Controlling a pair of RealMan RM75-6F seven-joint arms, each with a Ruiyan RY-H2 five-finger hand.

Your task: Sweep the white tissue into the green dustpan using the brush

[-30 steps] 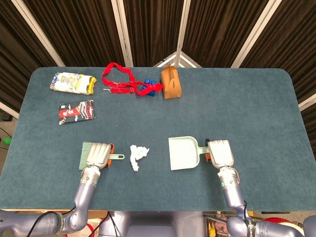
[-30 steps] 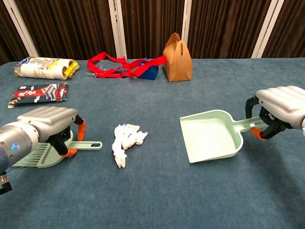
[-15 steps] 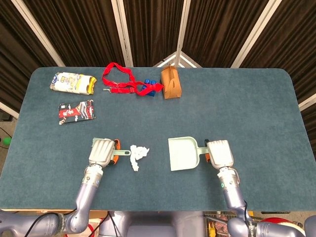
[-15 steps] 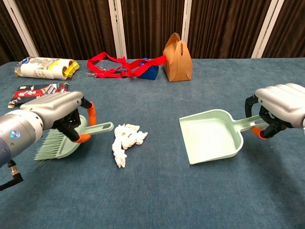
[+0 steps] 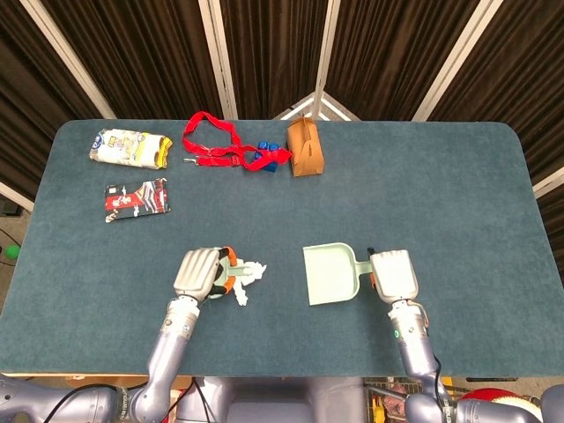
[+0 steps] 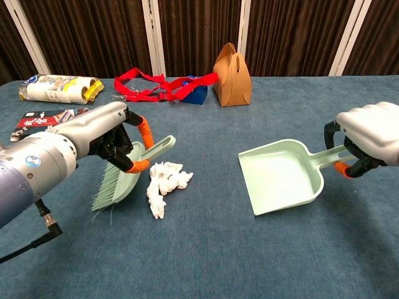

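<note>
A crumpled white tissue [image 6: 164,184] [image 5: 248,279] lies on the blue table between the two hands. My left hand [image 6: 109,143] [image 5: 198,273] grips a pale green brush [image 6: 121,177] and holds it tilted, bristles down just left of the tissue. In the head view the hand hides most of the brush. The green dustpan [image 6: 283,182] [image 5: 329,273] rests right of the tissue with its mouth facing it. My right hand [image 6: 368,138] [image 5: 393,274] grips its handle.
Along the far edge sit a brown paper bag [image 5: 304,148], a red strap [image 5: 211,141] with a blue object [image 5: 267,157], a snack packet [image 5: 130,148] and a dark wrapper [image 5: 137,199]. The table's near edge [image 5: 282,374] runs just behind both hands.
My left hand has lifted the brush off the table and carried it right, tilting it, up to the tissue. The dustpan has shifted only slightly.
</note>
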